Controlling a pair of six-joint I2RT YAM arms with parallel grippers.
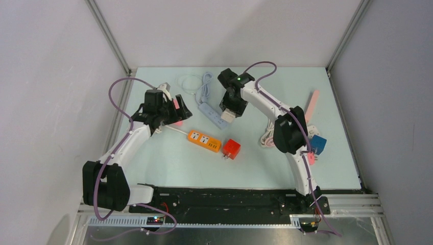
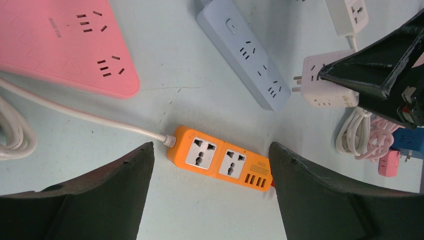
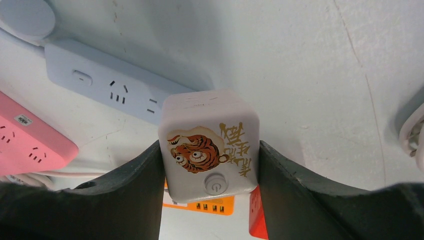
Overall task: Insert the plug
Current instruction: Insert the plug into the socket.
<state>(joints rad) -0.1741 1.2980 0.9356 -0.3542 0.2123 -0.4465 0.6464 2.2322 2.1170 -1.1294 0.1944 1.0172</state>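
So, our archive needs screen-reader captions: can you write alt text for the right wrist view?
The right end effector grips a pale cube adapter printed with a tiger and gold characters. Beyond it lies a light blue power strip, with a pink strip at left and an orange strip below.

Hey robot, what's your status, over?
Left gripper open above orange strip. Right gripper shut on tiger cube plug, near blue strip. Blue strip seen between them.
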